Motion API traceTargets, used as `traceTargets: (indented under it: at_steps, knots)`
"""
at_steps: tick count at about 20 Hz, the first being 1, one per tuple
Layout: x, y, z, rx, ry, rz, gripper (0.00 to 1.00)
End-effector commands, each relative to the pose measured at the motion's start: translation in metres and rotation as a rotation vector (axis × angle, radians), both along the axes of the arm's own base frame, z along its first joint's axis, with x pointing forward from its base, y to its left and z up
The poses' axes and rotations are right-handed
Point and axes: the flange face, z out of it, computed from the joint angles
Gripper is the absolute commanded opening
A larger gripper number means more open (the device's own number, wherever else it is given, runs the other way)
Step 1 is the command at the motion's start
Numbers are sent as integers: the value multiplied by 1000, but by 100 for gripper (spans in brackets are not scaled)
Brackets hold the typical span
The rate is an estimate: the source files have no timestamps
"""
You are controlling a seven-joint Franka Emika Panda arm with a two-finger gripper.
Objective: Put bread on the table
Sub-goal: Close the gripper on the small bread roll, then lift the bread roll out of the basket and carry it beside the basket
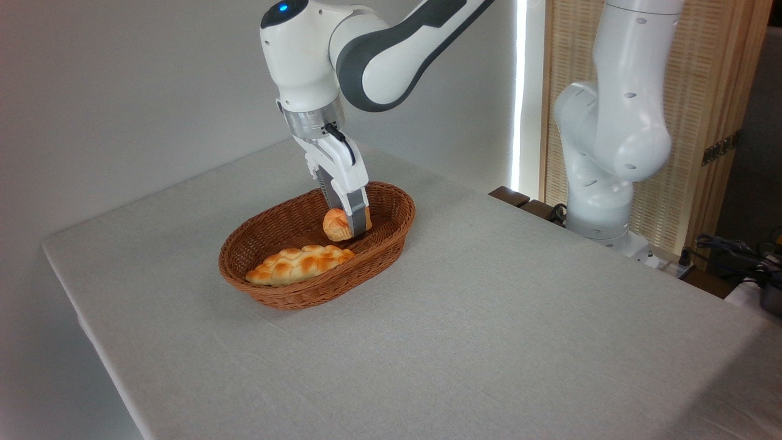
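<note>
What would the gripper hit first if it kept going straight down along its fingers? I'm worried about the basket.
Probably the floor of the brown oval wicker basket, under the small golden-orange bun that the gripper clamps; depth is uncertain.

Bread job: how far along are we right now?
Reach looks done: the gripper is down inside the basket, its fingers around the bread. Whether the bun is lifted yet is unclear. The loaf lies untouched. Left: carry the bun out and set it on the table.
</note>
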Motion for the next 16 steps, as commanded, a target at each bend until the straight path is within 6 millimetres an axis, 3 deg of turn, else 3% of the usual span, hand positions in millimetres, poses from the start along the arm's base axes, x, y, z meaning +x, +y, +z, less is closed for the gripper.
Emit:
traceTargets:
  at_steps: [1, 9, 12, 16]
  knots:
    - [-7, 7, 2, 7, 11, -10, 7]
    - [-5, 8, 4, 4, 8, -6, 8]
    - [12, 14, 32, -26, -40, 30, 8]
    - [41, 45, 82, -67, -68, 95, 8]
